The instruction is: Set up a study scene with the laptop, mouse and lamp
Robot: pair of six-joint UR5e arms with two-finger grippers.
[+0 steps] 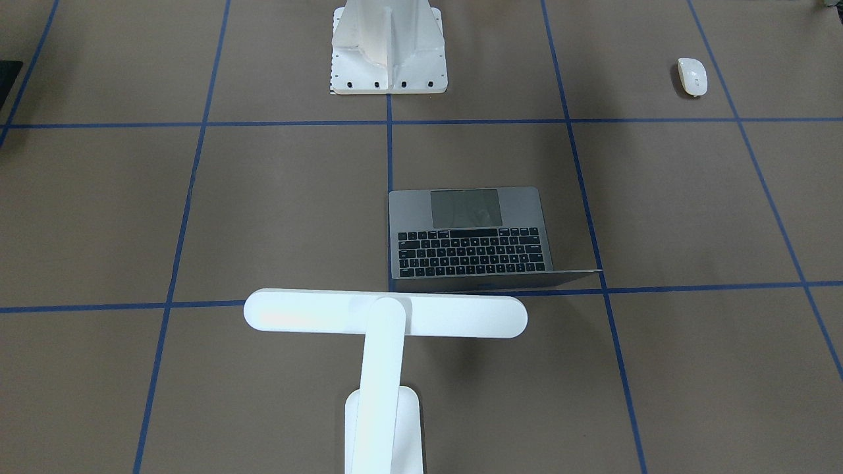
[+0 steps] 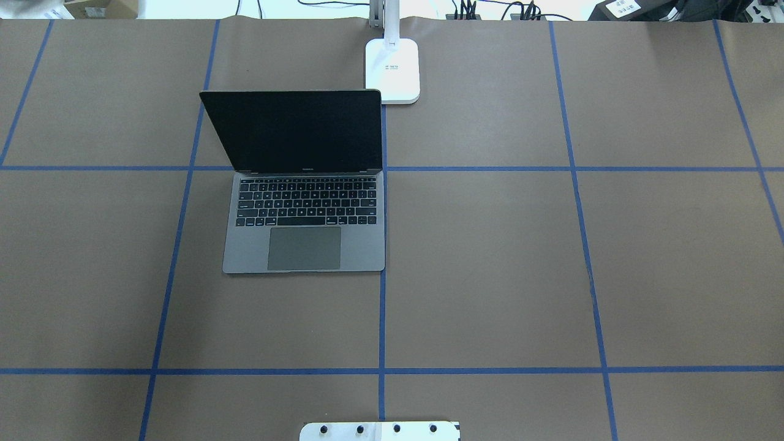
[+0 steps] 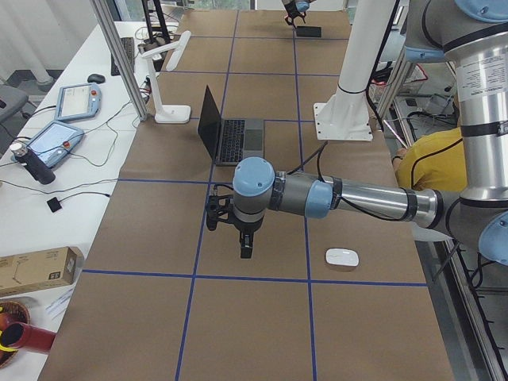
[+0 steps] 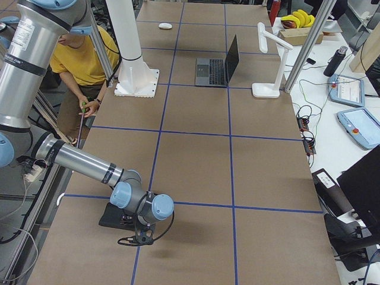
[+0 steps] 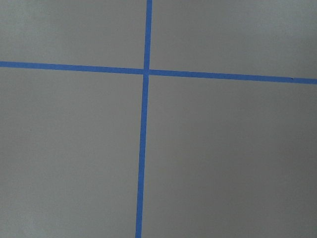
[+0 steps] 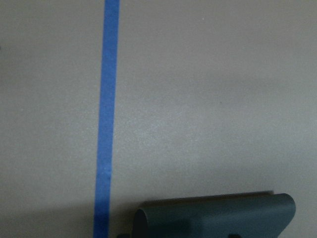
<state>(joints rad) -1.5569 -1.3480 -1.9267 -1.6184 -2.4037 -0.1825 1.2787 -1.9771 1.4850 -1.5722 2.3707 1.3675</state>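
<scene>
The mouse (image 1: 692,76) lies alone on the brown paper at 2 o'clock from the laptop (image 1: 469,234) in the front-facing view, well apart from it; it looks light, hard-shelled and slick, so a pinch across its narrow flanks, low where the curve is least, seems safest, since a hold high on the dome would likely squirt it out. The laptop stands open left of the table's centre line, keyboard toward the robot; it is probably the heaviest, stiffest item, and its thin lid looks fragile, so the metal base edge by the trackpad is the place to hold or push, never the screen. The lamp (image 1: 385,316) stands at 12 o'clock from the laptop's right corner in the overhead view, its base just beyond the lid; with the long bar head aloft it is likely top-heavy, so grasp the stem low near the base. The left gripper (image 3: 246,250) hangs above the paper with the mouse at 4 o'clock in the left side view; the right gripper (image 4: 141,237) hovers low beside a black mat (image 4: 113,217); I cannot tell how either pair of jaws stands.
</scene>
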